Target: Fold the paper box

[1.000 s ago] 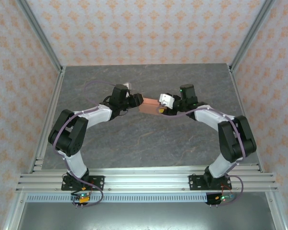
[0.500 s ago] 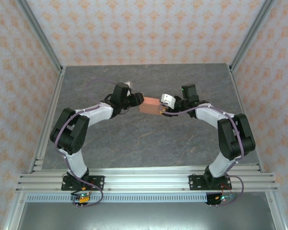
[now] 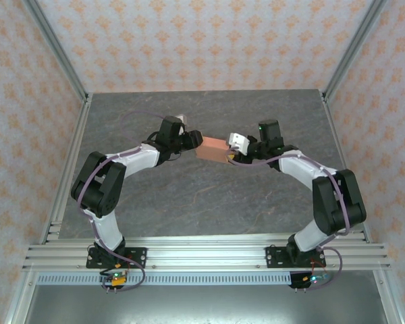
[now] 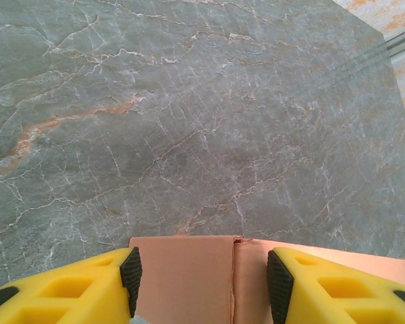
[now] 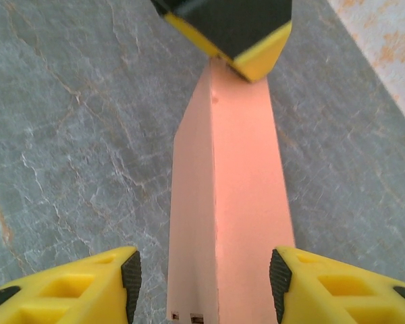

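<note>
Grey marble table [image 3: 209,202] is being used as workspace, with both arms being reached toward its far middle. The paper box [image 3: 212,149], looking like a formed slab, is being held there, apparently off the surface. Its left end is being clamped by the left gripper [image 3: 191,141], card filling the gap between the pads. The other end is being straddled by the right gripper [image 3: 233,154], jaws apart, table showing beside one pad [image 5: 131,273]. Step judged: ends being squared and closed. Next move is calling for a gentle right-side squeeze while the left end is being kept steady.
</note>
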### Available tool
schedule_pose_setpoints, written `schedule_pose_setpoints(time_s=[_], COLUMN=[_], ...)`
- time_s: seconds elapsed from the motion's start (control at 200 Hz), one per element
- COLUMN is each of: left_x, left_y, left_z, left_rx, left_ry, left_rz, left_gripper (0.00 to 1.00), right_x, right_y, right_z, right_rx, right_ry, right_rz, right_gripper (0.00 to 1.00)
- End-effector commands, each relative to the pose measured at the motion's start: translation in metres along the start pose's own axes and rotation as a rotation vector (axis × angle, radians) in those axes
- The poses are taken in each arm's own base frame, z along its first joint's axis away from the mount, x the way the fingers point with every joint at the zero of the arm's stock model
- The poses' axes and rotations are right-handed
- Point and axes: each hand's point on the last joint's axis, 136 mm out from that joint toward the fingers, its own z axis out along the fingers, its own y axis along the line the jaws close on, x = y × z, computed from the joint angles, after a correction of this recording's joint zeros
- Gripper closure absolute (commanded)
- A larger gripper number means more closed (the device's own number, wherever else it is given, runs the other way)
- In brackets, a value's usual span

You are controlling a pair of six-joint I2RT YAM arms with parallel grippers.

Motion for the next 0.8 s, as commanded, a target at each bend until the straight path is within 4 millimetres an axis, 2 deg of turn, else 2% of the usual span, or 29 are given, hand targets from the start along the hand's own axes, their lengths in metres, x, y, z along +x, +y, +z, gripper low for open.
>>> schedule_pose_setpoints(time_s=[0.0,0.085,0.27,0.36,0.415,0.496,0.511,0.541,0.571,0.661,0.706,0.791], left_x=[0.058,0.059,0.059,0.057,0.057,0.057,0.056,0.056,0.057,0.058,0.059,0.062], left_y=[0.053,0.053,0.053,0.051,0.05,0.046,0.046,0.045,0.046,0.047,0.047,0.044], left_z=[0.008,0.006,0.005,0.003,0.002,-0.001,-0.001,-0.002,-0.003,-0.003,-0.003,-0.002], left_rx=[-0.182,-0.184,-0.178,-0.167,-0.164,-0.148,-0.147,-0.143,-0.146,-0.146,-0.142,-0.123], left_ry=[0.183,0.185,0.18,0.177,0.174,0.174,0.172,0.172,0.17,0.17,0.173,0.181], left_rz=[0.004,0.011,0.01,0.015,0.021,0.028,0.028,0.029,0.029,0.029,0.029,0.021], left_gripper=[0.46,0.46,0.46,0.46,0.46,0.46,0.46,0.46,0.46,0.46,0.46,0.46], right_x=[0.035,0.033,-0.007,-0.025,-0.032,-0.019,-0.018,-0.011,-0.005,-0.003,-0.001,0.012], right_y=[0.017,0.013,-0.002,-0.016,-0.022,-0.009,-0.012,-0.012,-0.013,-0.01,0.0,0.007], right_z=[0.011,0.004,-0.02,-0.031,-0.035,-0.031,-0.031,-0.029,-0.026,-0.017,-0.013,0.0], right_rx=[-0.021,0.004,0.059,0.127,0.143,0.035,0.03,0.014,0.004,-0.044,-0.107,-0.186], right_ry=[0.081,0.05,-0.035,-0.087,-0.103,0.011,0.033,0.086,0.121,0.145,0.186,0.293], right_rz=[0.052,0.084,0.035,0.023,0.053,0.051,0.055,0.071,0.078,0.075,0.071,0.055], right_gripper=[0.45,0.45,0.44,0.4,0.34,0.29,0.29,0.2,0.18,0.18,0.19,0.21])
